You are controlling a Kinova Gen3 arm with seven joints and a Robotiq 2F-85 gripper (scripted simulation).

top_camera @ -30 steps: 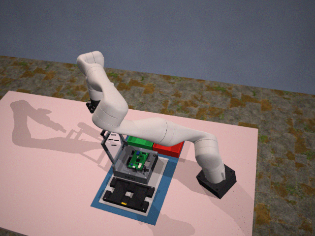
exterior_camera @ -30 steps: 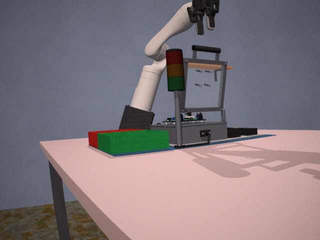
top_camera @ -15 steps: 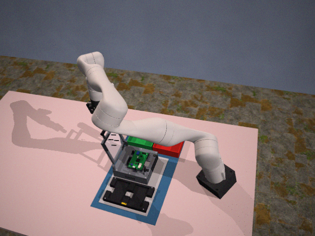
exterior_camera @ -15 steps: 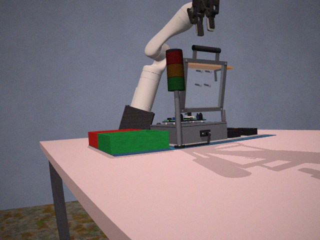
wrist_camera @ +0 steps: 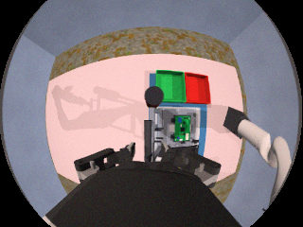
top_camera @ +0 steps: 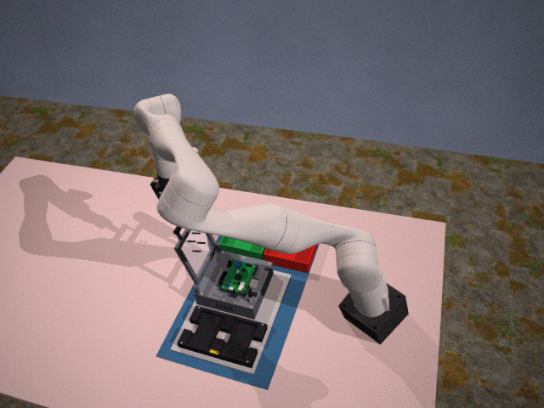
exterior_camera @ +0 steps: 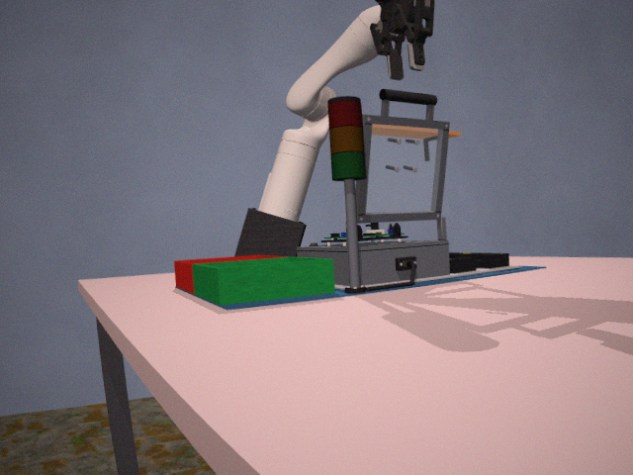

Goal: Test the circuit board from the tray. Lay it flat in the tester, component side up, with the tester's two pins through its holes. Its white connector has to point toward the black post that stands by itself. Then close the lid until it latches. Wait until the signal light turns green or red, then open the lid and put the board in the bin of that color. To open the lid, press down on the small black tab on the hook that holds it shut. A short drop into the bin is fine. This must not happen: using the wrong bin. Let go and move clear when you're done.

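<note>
The arm [top_camera: 263, 226] arches high, its half-open pincer [exterior_camera: 405, 65] pointing down, empty.

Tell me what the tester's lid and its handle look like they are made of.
Lid: grey bars that look like painted metal frame a pane that seems to be clear plastic or glass, since the wall and four small screws show through it.
Handle: a matte black, round bar, likely rubber or plastic, on thin grey posts. The claw hangs just above it, holding nothing.

My arm [top_camera: 263, 226] looks smooth, glossy white plastic; the tester [exterior_camera: 378, 257] is matt grey metal; the table [exterior_camera: 357, 388] is matt pink.
</note>
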